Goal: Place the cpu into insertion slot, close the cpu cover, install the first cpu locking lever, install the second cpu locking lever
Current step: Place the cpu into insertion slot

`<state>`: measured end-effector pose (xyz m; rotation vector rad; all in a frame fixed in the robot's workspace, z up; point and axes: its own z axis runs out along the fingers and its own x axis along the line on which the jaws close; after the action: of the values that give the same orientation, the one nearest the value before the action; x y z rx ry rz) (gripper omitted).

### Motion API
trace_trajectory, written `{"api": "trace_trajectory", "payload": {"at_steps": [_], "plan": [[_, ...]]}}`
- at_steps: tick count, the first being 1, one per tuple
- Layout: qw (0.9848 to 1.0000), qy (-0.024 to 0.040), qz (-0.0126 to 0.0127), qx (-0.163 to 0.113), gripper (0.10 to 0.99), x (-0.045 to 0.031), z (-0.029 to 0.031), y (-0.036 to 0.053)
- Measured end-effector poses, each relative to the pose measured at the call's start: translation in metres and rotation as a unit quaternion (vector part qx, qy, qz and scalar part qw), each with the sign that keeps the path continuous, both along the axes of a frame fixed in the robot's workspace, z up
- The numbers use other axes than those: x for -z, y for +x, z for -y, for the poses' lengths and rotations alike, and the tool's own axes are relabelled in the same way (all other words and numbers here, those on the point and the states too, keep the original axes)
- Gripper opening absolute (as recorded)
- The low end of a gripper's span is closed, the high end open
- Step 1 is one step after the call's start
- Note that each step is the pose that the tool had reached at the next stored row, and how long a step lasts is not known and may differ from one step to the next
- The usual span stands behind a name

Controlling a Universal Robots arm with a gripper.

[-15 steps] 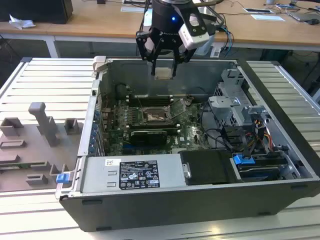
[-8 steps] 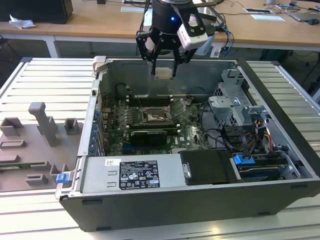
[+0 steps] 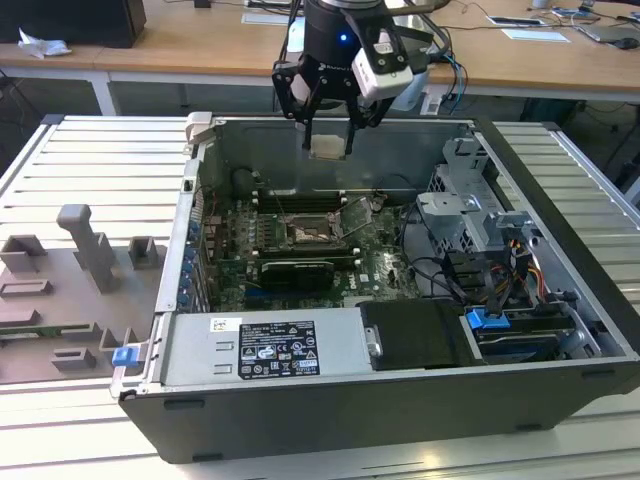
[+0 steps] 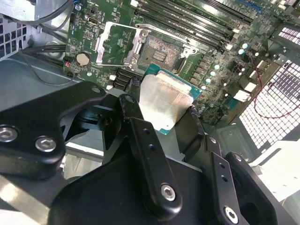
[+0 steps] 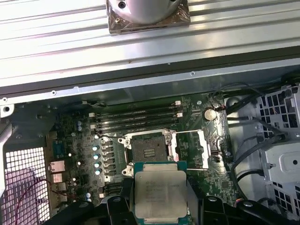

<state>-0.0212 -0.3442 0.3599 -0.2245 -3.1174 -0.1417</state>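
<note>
cpu [image 3: 329, 147] hangs in the pincer [image 3: 329, 150], which is set wide on two of its opposite edges. In the exterior view it is well above the insertion slot [image 3: 310, 232], inside the open computer case [image 3: 330, 122]. Free air lies between chip and slot. The cpu cover [image 3: 357, 216] stands swung up at the slot's edge toward the exterior view's right. The case lies on the slatted counter [image 3: 90, 150].

In the second wrist view the black fingers [image 4: 140, 136] press the side edges of the cpu [image 4: 164, 101], and a green rim shows along two edges of its pale top. The insertion slot [image 4: 161, 52] lies bare beyond it, with the cpu cover [image 4: 115, 44] folded open just beside the slot.

In the first wrist view the cpu [image 5: 161, 192] has one edge drawn across the frame of the insertion slot [image 5: 149, 151]. The cpu cover [image 5: 190, 149] lies open beside the slot, and memory sticks [image 5: 136, 117] run along the slot's far edge.
</note>
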Motion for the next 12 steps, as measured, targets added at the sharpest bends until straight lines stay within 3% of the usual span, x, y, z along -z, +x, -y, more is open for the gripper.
{"api": "trace_trajectory", "payload": {"at_steps": [12], "plan": [[0.9998, 0.0, 0.0, 0.021, 0.537, 0.0006, 0.0, -0.0003]]}}
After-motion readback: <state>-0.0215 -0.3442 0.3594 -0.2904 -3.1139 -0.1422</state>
